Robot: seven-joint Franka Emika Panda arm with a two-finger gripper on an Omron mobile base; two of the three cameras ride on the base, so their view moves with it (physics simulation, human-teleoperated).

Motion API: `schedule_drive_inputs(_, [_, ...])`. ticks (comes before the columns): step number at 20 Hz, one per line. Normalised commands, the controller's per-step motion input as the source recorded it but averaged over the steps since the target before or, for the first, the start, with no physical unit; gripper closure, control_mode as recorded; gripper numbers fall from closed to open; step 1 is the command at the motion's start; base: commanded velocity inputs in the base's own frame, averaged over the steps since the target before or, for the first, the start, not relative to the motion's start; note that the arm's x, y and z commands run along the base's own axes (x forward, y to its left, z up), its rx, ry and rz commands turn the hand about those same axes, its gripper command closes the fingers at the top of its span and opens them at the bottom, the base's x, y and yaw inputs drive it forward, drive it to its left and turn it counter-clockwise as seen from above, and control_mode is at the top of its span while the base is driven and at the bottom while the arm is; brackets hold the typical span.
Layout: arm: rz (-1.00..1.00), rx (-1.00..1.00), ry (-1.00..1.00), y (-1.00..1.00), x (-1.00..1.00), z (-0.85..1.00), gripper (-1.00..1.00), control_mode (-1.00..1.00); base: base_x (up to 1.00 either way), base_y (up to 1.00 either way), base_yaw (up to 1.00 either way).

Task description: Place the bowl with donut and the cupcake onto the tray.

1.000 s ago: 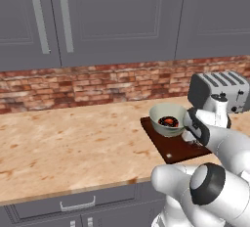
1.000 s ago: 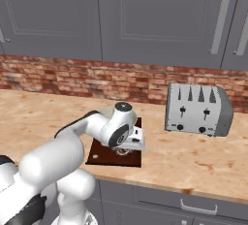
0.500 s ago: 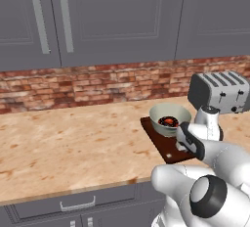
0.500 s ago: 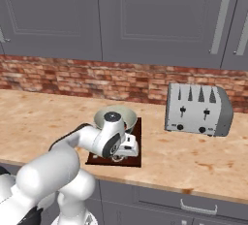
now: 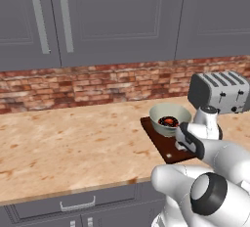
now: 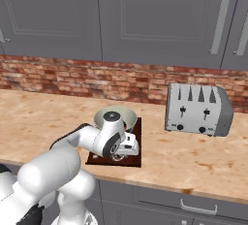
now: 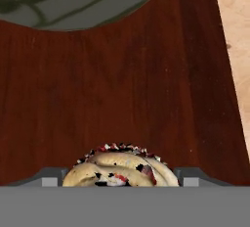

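The tray [image 5: 165,143] is seen lying flat on the speckled tabletop [image 5: 73,143], in front of the brick backsplash [image 5: 88,81] and to the left of the grey toaster [image 6: 196,110]. The bowl [image 5: 169,118] is set on the tray's far end, and the donut [image 5: 169,121] can be made out inside it as a dark glazed ring with a reddish edge. In the right base view the bowl [image 6: 115,117] is partly covered by the arm's wrist, and the donut is mostly hidden there. The gripper [image 6: 122,155] is lowered over the near half of the tray [image 6: 136,136]; its fingers are largely masked by the hand in both base views. In the hand view the cupcake [image 7: 121,171] is seen at the bottom edge, its pale swirled top with dark and red flecks cut off below, lying between the two finger tips just above the tray's wood [image 7: 122,84]. Whether the fingers are pressed against the cupcake cannot be told. The curved underside of the bowl [image 7: 83,1] is cropped at the top of that view.
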Motion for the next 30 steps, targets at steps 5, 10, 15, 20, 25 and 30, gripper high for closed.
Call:
schedule_drive_inputs(5, [0.00, 0.00, 0.00, 0.09, 0.03, 0.00, 1.00, -1.00, 0.00, 0.00, 0.00])
schedule_drive_inputs(10, [0.00, 0.00, 0.00, 0.00, 0.00, 0.00, -1.00, -1.00, 0.00, 0.00, 0.00])
schedule_drive_inputs(15, [0.00, 0.00, 0.00, 0.00, 0.00, 0.00, -1.00, -1.00, 0.00, 0.00, 0.00])
schedule_drive_inputs(20, [0.00, 0.00, 0.00, 0.00, 0.00, 0.00, -1.00, -1.00, 0.00, 0.00, 0.00])
schedule_drive_inputs(25, [0.00, 0.00, -0.01, 0.00, -0.03, 0.23, -1.00, -1.00, 0.00, 0.00, 0.00])
schedule_drive_inputs(30, [0.00, 0.00, 0.00, 0.00, -0.58, 0.49, -1.00, -1.00, 0.00, 0.00, 0.00])
